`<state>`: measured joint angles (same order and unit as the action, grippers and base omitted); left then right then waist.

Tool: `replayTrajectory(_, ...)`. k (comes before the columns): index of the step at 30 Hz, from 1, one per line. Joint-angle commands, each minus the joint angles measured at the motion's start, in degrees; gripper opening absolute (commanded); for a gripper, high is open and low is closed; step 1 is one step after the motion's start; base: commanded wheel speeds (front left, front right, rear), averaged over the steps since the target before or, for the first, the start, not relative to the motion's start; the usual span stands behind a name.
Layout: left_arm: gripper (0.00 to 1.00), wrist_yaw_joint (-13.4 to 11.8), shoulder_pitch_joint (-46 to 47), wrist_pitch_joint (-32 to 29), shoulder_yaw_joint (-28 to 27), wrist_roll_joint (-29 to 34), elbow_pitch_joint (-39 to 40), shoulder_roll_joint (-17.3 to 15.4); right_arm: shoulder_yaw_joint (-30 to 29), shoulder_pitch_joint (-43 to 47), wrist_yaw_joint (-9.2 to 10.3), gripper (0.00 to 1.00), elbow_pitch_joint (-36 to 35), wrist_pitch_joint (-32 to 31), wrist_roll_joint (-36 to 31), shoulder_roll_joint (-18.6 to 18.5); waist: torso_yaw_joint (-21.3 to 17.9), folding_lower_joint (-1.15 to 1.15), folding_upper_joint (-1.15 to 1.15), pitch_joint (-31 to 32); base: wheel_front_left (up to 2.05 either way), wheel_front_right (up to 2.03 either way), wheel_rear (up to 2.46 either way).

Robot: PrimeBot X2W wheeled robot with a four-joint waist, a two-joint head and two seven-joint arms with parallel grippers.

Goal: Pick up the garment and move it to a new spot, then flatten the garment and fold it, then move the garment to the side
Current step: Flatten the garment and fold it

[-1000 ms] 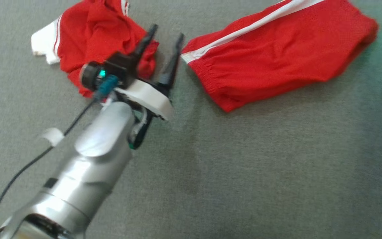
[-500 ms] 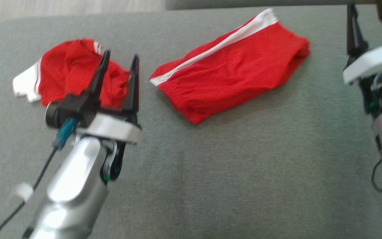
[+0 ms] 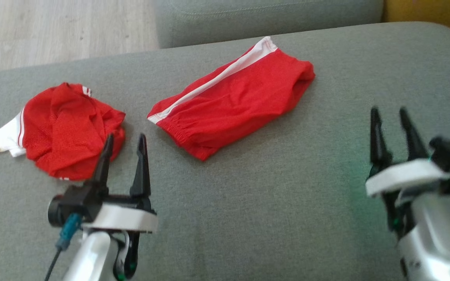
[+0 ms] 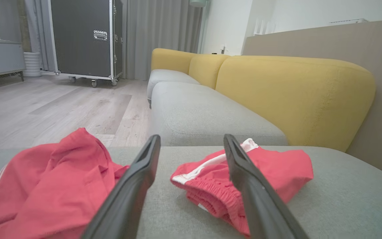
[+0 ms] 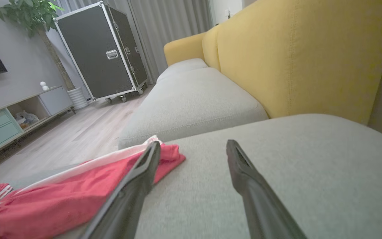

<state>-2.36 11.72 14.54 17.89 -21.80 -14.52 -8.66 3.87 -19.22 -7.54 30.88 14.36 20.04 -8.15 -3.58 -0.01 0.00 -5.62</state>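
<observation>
The red shorts [image 3: 233, 105] lie in the upper middle of the head view on the grey seat cushion [image 3: 272, 203], doubled over into a flat, tidy oblong with the white side stripe along the top edge and the elastic waistband toward the lower left; I judge that piece folded and set down. The crumpled red jersey [image 3: 68, 128] sits at the left of the same view, bunched in a heap with a white sleeve poking out at its left edge; nothing about it looks flattened or folded. If that heap is the garment meant, I judge nearly everything is left: lift it, shift it, spread it, fold it, slide it aside.

My left gripper [image 3: 125, 137] is at the lower left, fingers spread wide and pointing up the frame; nothing is between them. The tips stand just beside the lower right edge of the jersey, and I cannot tell whether they brush it. In the left wrist view my left fingers [image 4: 134, 186] frame bare cushion, jersey to the left, shorts to the right.

My right gripper [image 3: 388, 111] is at the lower right, spread just as wide and empty, well apart from both garments; its fingers [image 5: 254, 189] hang over bare cushion.
</observation>
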Motion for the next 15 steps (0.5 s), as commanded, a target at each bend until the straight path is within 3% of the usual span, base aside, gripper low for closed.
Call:
replayTrajectory(1,1.0,0.48,1.46,0.45,-2.86,0.88,2.17,-0.25,0.54,-0.47,0.05,1.0,-2.78,0.27,-0.74,0.68,-0.09,0.01,0.0,0.11,0.0,0.0,0.0)
replayTrajectory(7,1.0,2.79,1.01,0.45,-4.83,3.32,2.12,1.55,-0.96,1.3,0.05,1.0,-6.56,-2.26,-3.26,2.42,0.93,0.01,0.0,-1.12,0.0,0.0,0.0)
replayTrajectory(15,1.0,5.46,3.58,0.46,-4.68,5.82,0.94,3.43,-5.42,-4.32,0.05,1.0,-10.25,-6.45,-3.84,2.03,5.38,0.01,0.0,-5.45,0.0,0.0,0.0)
